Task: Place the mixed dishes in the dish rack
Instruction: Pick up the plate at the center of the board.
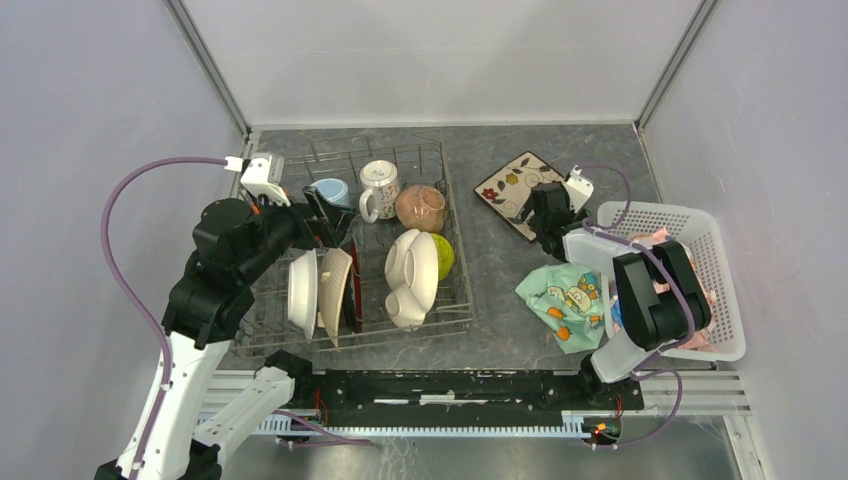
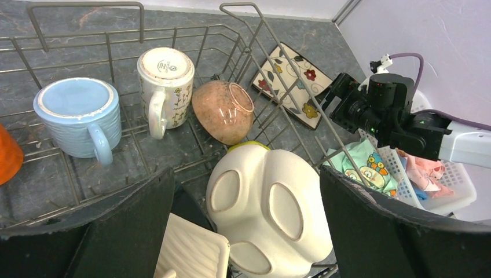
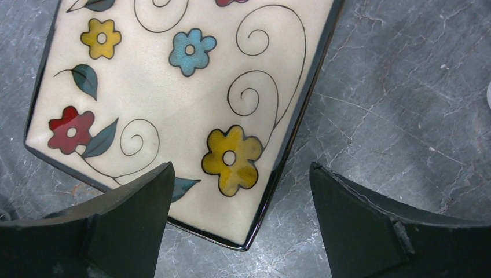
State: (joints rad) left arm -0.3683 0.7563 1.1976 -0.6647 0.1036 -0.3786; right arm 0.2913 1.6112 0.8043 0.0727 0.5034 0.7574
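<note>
Left gripper (image 2: 246, 174): nearest to my wrist lens; fingers (image 2: 133, 214) spread wide with nothing between them, hanging over the rack's left half, back of centre (image 1: 328, 218).
Orange mug (image 2: 7, 157): only a sliver at the left edge of the left wrist view, inside the rack.
White plate (image 1: 303, 292): on edge between the tines, front left of the rack.
Woven tan plate (image 1: 335, 290): on edge just right of the white one.
Red-rimmed plate (image 1: 353, 293): I see only a thin dark-red edge, close against the woven plate.
Light-blue mug (image 2: 78, 116): mouth down on the rack floor, back left, handle toward me.
White patterned mug (image 2: 165, 81): mouth down just right of the blue one, handle toward me.
Tan bowl (image 2: 223, 110): on its side, right of the white mug, mouth facing down and left.
Cream three-section plate (image 2: 269, 208): on edge, front right of the rack, underside to my lens.
Lime-green bowl (image 1: 443, 255): tucked behind the section plate, touching it.
Dish rack (image 1: 400, 148): grey wire, on the left half of the table (image 1: 490, 280).
Floral square plate (image 3: 173, 98): flat on the table, outside the rack and right of it.
Right gripper (image 3: 240, 171): fingers apart, straddling the plate's near corner; contact I cannot tell.
Teal patterned cloth (image 1: 565, 295): crumpled on the table between rack and basket.
White perforated basket (image 1: 725, 280): far right, pink cloth (image 2: 425, 174) inside.
</note>
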